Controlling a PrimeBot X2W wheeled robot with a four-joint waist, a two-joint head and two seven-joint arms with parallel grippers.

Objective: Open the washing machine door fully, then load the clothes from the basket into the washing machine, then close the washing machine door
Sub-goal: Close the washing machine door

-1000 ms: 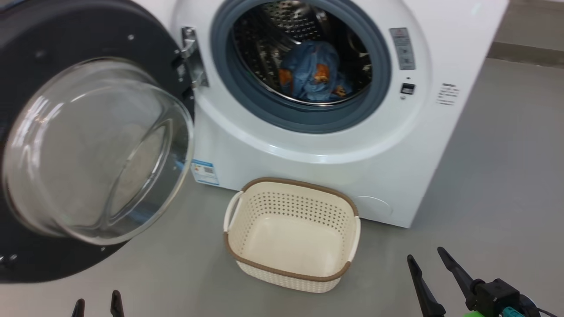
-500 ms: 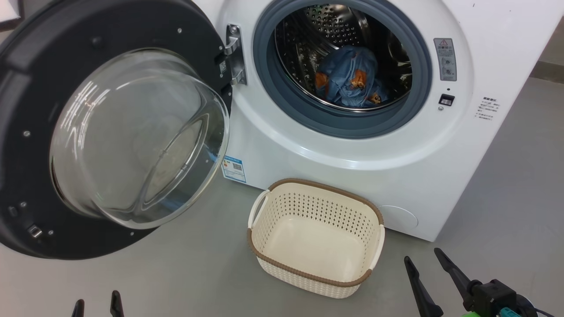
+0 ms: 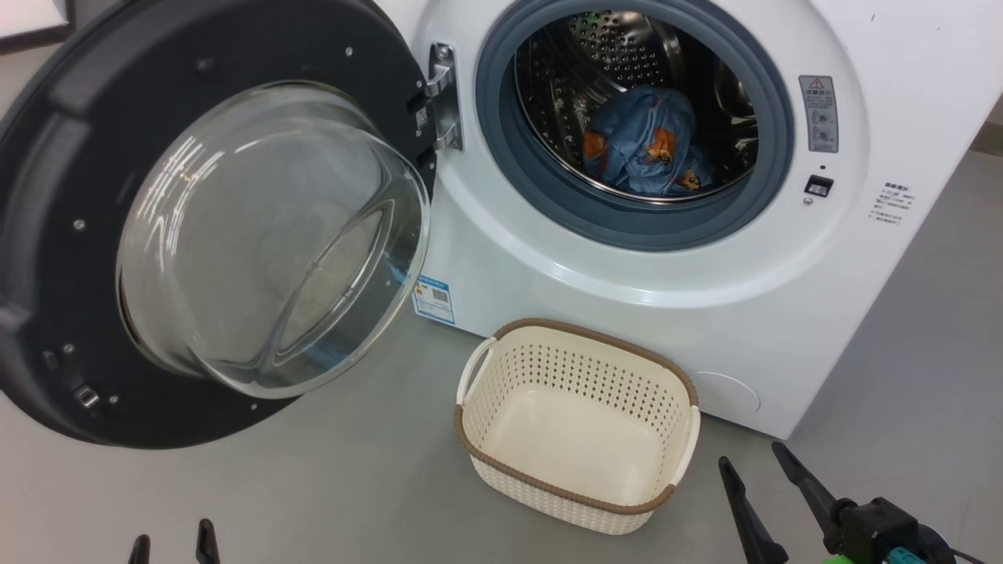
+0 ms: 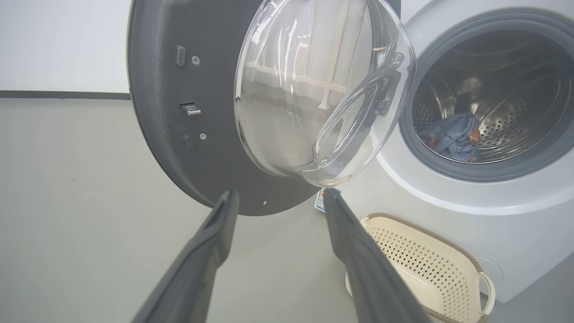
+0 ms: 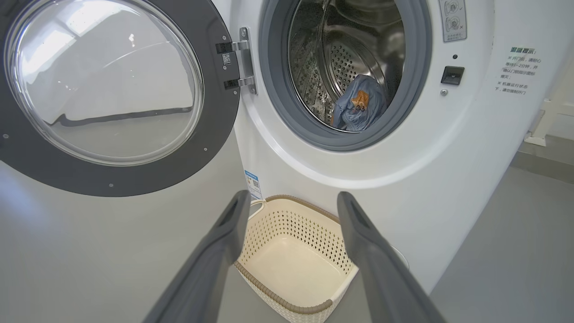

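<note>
Holds left gripper [image 3: 172, 540] and right gripper [image 3: 752, 456] spread wide and empty, low and near, clear of the washing machine door [image 3: 47, 196] swung far left, with bear-print clothes [image 3: 642, 149] lying in the steel drum [image 3: 595, 47] and the empty basket [image 3: 580, 333] just before the washing machine [image 3: 548, 258], presumably ready for closing.

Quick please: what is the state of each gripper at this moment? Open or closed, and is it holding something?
Left gripper: jaws open, holding nothing.
Right gripper: jaws open, holding nothing.
</note>
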